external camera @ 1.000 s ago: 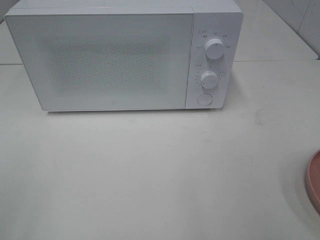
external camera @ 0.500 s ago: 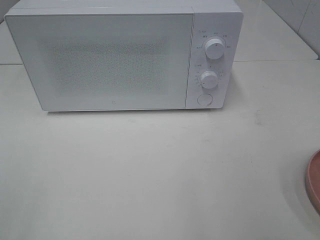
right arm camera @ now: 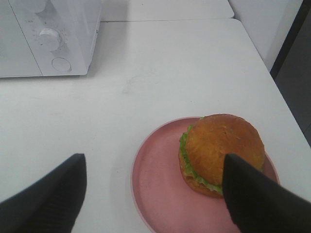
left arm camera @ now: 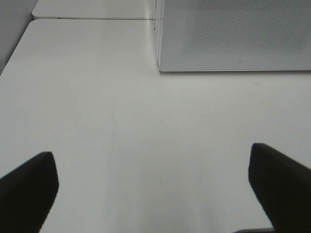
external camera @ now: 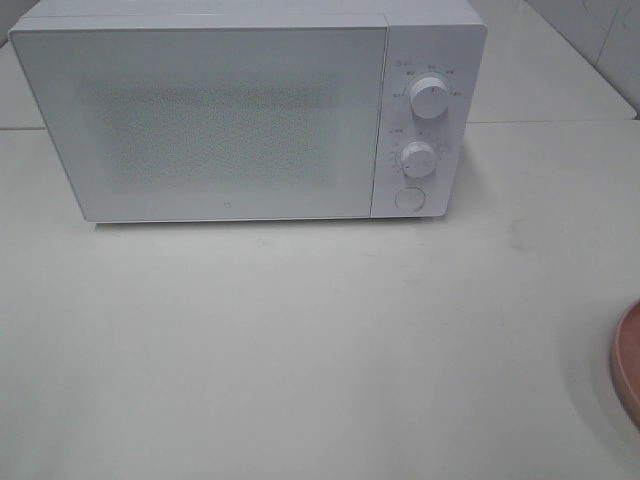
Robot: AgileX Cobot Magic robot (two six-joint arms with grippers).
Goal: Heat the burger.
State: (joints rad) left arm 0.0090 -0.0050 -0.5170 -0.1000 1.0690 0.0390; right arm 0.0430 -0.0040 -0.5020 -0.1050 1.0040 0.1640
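Opening step, nothing begun: burger (right arm camera: 221,153) on pink plate (right arm camera: 155,187), right of shut microwave (external camera: 220,120); left gripper (left arm camera: 155,191) and right gripper (right arm camera: 153,194) agape, empty; next, door release.

The microwave (external camera: 250,110) stood at the back of the table (external camera: 300,350), its door shut and facing forward, with two knobs (external camera: 428,97) one above the other and a round button (external camera: 409,198) beneath them on its right side. The plate (right arm camera: 160,179) lay near the table's front right edge, well apart from the microwave. The burger (right arm camera: 221,153) sat on the plate, off toward one side of it.
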